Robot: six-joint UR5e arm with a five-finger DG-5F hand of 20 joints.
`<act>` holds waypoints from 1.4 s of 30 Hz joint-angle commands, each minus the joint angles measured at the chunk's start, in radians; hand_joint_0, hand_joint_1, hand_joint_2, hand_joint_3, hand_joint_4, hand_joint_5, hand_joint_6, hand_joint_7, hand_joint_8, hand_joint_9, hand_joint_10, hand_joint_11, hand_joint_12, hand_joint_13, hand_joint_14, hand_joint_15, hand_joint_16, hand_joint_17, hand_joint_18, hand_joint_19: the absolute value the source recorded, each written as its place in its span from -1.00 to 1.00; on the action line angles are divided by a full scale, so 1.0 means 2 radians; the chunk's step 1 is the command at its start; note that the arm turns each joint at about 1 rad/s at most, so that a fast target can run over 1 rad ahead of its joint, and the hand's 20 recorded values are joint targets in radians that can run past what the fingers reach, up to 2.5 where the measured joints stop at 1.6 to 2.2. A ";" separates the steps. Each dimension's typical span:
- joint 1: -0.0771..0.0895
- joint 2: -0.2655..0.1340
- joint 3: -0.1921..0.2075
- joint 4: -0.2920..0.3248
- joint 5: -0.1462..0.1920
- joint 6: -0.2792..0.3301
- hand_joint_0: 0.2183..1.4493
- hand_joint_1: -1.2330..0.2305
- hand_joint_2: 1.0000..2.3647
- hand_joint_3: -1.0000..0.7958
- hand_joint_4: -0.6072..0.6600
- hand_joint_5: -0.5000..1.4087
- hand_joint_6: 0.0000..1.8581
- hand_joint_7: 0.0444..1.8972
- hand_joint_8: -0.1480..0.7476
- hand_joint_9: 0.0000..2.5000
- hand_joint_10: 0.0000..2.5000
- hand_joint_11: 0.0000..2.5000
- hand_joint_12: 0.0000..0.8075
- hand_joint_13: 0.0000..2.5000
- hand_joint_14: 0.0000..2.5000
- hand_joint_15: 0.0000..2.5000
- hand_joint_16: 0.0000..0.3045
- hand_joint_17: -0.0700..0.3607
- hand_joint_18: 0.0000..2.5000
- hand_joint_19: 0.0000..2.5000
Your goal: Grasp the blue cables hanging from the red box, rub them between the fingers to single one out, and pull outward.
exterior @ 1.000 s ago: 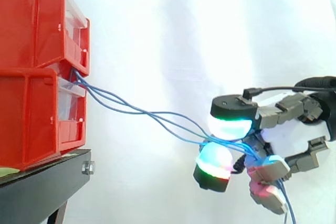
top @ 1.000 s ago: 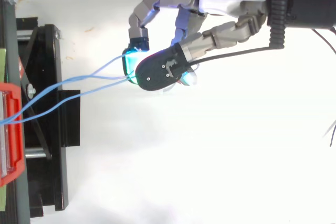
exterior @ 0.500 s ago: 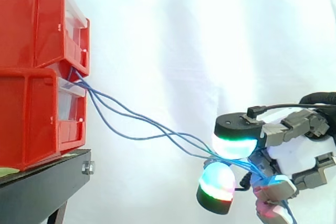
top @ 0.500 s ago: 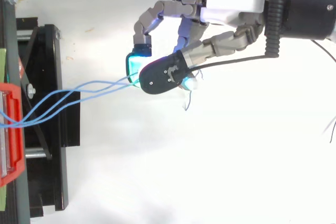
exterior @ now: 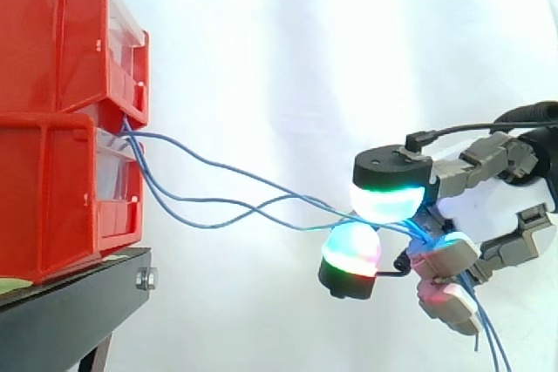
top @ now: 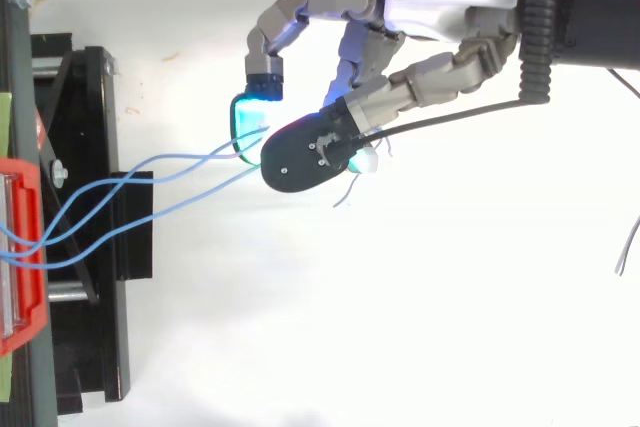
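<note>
Two red boxes (exterior: 61,119) are stacked on a black stand at the left. Blue cables (exterior: 244,202) come out between them and run rightward, sagging slack, into my hand (exterior: 488,215). In the top view the blue cables (top: 170,172) leave the red box (top: 22,247) at the left edge and reach my hand (top: 400,97). Curled fingers and thumb pinch the cables between glowing pads (exterior: 384,202). Loose cable ends (exterior: 493,341) hang below the hand.
The black stand (top: 95,237) carries the boxes at the left. A white curtain backs the scene. A thin dark cable (top: 628,252) lies at the right edge in the top view.
The hand dipped and then rose again, shifting a little toward the boxes. The cables have gone slacker, with one now looping lower near the lower box.
</note>
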 commanded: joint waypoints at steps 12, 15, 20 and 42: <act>0.007 0.001 0.030 -0.018 0.003 0.002 -0.26 -0.45 -0.99 -0.31 0.03 -0.64 -0.05 -0.10 -0.04 0.04 -0.98 -0.11 -0.10 -0.06 -0.98 -0.31 -0.66 -0.13 -0.25 -0.29; 0.007 0.001 0.043 -0.036 0.003 0.001 -0.29 -0.45 -1.00 -0.44 0.07 -0.64 -0.04 -0.14 -0.05 0.04 -0.98 -0.11 -0.11 -0.07 -0.98 -0.31 -0.66 -0.13 -0.26 -0.29; 0.008 0.001 0.048 -0.044 0.006 0.001 -0.43 -0.31 -1.00 -0.44 0.08 -0.63 -0.06 -0.14 -0.02 0.06 -0.98 -0.12 -0.08 -0.06 -0.98 -0.31 -0.65 -0.12 -0.25 -0.28; 0.009 0.001 0.057 -0.051 0.008 0.001 -0.42 -0.14 -0.99 -0.36 0.05 -0.61 -0.16 -0.08 -0.02 0.05 -0.98 -0.19 -0.06 -0.13 -0.98 -0.38 -0.65 -0.12 -0.31 -0.31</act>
